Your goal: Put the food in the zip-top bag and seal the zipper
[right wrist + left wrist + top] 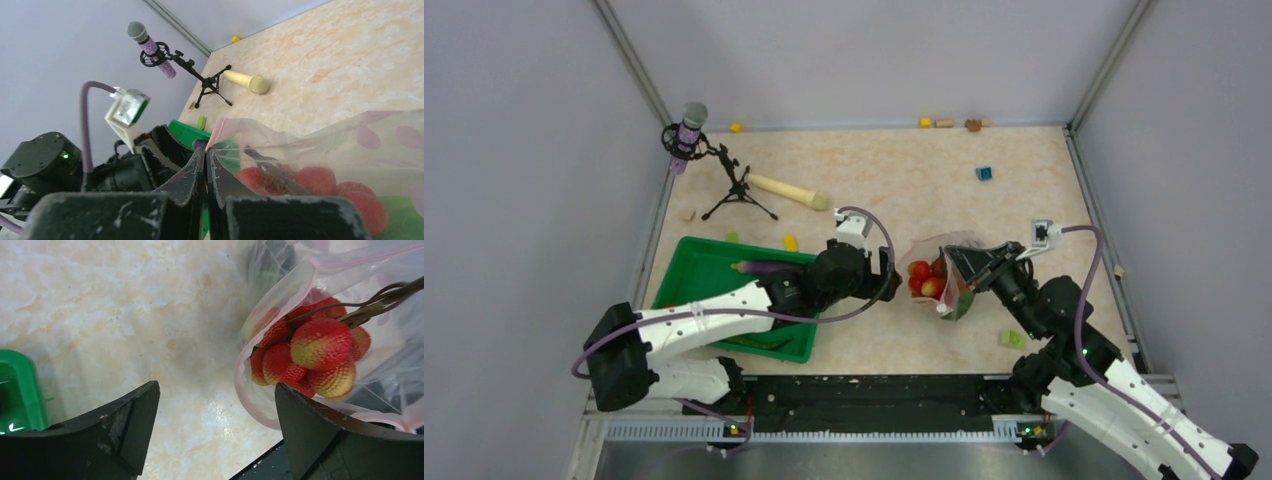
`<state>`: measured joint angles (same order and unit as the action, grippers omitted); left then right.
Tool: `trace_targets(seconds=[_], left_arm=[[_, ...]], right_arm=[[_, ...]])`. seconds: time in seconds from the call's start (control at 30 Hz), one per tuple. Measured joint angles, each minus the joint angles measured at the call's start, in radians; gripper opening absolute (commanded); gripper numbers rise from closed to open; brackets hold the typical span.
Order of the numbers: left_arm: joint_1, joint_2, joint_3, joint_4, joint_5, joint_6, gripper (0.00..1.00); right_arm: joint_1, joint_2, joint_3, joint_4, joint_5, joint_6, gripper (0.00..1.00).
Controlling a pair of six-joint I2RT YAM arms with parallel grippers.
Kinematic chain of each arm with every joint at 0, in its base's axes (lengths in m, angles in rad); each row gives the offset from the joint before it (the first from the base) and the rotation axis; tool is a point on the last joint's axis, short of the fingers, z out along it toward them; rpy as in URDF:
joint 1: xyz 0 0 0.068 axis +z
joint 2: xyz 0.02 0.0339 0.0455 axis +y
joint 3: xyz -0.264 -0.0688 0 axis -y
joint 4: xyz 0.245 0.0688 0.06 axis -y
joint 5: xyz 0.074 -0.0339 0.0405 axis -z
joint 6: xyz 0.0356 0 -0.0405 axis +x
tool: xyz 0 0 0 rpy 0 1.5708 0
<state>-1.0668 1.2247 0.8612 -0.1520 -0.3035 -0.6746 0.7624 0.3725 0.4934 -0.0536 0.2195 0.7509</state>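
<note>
Surface: pale marbled top, walled in grey.
Zip-top bag: stood right of centre, lifted at one side, its pink zipper gaping toward the left arm.
Food: lychees were bunched inside the bag; eggplant lay on the green tray.
Left claw: was spread wide, empty, just outside the bag's mouth.
Right claw: was pinched tight on the bag's rim, holding that edge up.

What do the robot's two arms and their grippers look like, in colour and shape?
Both arms have white shells and black joints. A purple cable loops along the left arm, another along the right arm. Each wrist carries a small white camera housing. The fingers are black, wedge-shaped and scuffed.
</note>
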Motion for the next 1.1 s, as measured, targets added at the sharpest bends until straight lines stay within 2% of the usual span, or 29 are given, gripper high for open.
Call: trace_targets(seconds=[0.13,0.2,0.23,0.37,0.4,0.6,0.8,0.93,1.1], left_arm=[[0.0,0.066,0.002,-0.003,0.03,-0.02,0.74],[0.0,0.101,0.01,-0.006,0.052,-0.031,0.64],[0.0,0.117,0.014,-0.006,0.061,-0.034,0.55],[0.0,0.173,0.043,-0.006,0.1,-0.046,0.06],[0.0,0.184,0.054,-0.007,0.113,-0.046,0.0],[0.0,0.214,0.12,-0.022,0.188,-0.034,0.0],[0.0,0.196,0.151,-0.054,0.196,-0.001,0.0],[0.0,0.106,0.168,-0.072,0.16,0.054,0.0],[0.0,-0.029,0.281,-0.107,0.055,0.16,0.0]], right_arm=[[0.0,-0.002,0.0,0.0,0.0,0.0,0.0],[0.0,-0.006,0.0,-0.002,0.0,0.0,0.0],[0.0,-0.01,0.0,-0.002,0.0,0.0,0.0],[0.0,-0.014,0.0,-0.005,0.0,0.0,0.0],[0.0,-0.014,0.0,-0.007,0.0,0.0,0.0],[0.0,-0.029,0.0,-0.027,0.005,-0.01,0.0],[0.0,-0.034,0.006,-0.047,0.021,-0.033,0.0],[0.0,-0.027,0.047,-0.099,0.064,-0.063,0.0],[0.0,-0.021,0.101,-0.176,0.174,-0.093,0.0]])
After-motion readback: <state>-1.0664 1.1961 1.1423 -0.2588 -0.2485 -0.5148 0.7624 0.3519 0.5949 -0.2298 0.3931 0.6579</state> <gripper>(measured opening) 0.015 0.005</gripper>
